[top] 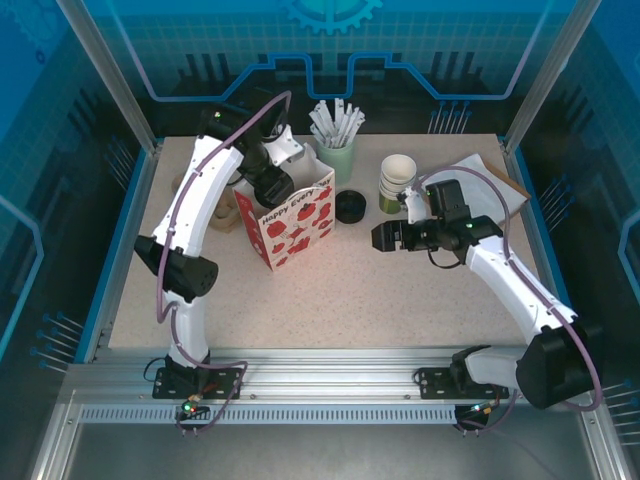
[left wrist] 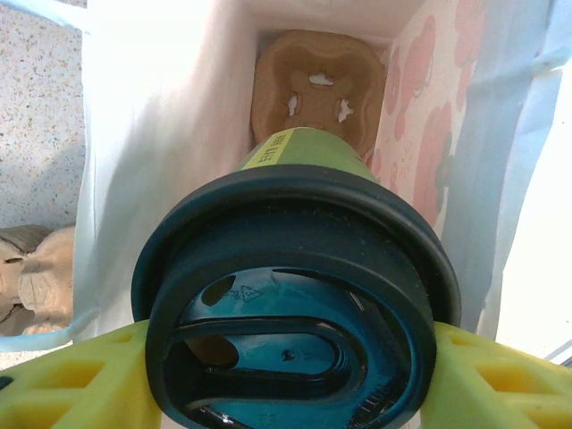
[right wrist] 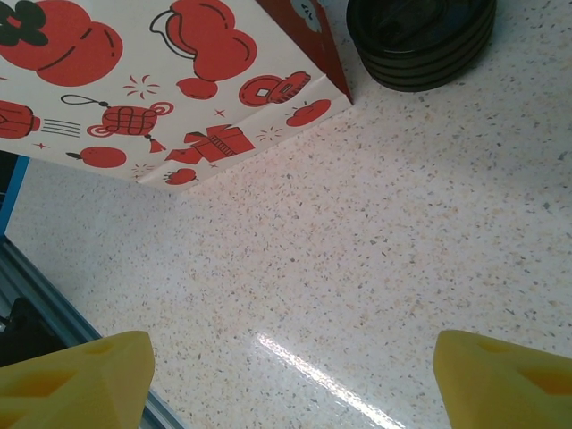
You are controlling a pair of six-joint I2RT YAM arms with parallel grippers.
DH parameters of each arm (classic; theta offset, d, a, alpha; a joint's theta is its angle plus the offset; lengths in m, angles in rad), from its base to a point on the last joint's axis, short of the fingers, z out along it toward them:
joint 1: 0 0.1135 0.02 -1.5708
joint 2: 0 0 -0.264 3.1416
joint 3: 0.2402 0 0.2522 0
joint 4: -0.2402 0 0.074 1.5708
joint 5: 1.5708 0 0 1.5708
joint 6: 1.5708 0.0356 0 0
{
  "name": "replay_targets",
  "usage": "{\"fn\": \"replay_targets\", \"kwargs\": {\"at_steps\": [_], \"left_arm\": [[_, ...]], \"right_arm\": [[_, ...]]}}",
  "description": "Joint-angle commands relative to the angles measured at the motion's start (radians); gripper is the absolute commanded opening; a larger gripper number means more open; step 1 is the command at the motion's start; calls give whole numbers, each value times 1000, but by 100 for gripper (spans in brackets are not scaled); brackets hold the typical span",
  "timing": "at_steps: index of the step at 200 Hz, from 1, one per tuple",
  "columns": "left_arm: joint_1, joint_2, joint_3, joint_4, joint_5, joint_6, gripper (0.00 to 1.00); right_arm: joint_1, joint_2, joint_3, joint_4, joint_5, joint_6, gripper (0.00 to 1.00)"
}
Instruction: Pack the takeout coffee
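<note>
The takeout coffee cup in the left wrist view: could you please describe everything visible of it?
The takeout coffee cup is olive-green paper with a yellow label strip, capped by a round black plastic lid. The left hand grips it at the lid between yellow fingers. It sits upright inside the open paper bag, over a brown cardboard carrier; its base is hidden.

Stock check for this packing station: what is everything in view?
gift bag: one, white with red prints, centre of the table
takeout coffee: one, olive-green, black lid, in the bag's mouth
cup carrier: one, brown, bag's bottom
second carrier: one, brown, left of bag
black lids: one stack, right of bag
lidless cups: one stack, green-and-white, rear right
stick holder: one, pale green, white sticks, behind bag
left gripper: one, yellow fingers, shut on the coffee
right gripper: one, yellow fingers, open over table
</note>
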Motion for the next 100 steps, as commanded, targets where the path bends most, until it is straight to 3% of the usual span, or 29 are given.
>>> {"fn": "replay_targets", "kwargs": {"at_steps": [1, 100], "left_arm": [[22, 18, 18, -43, 2, 34, 46], [37, 26, -64, -37, -24, 66, 47]], "right_arm": [[35, 16, 0, 15, 28, 17, 83], [77, 51, -8, 28, 59, 24, 83]]}}
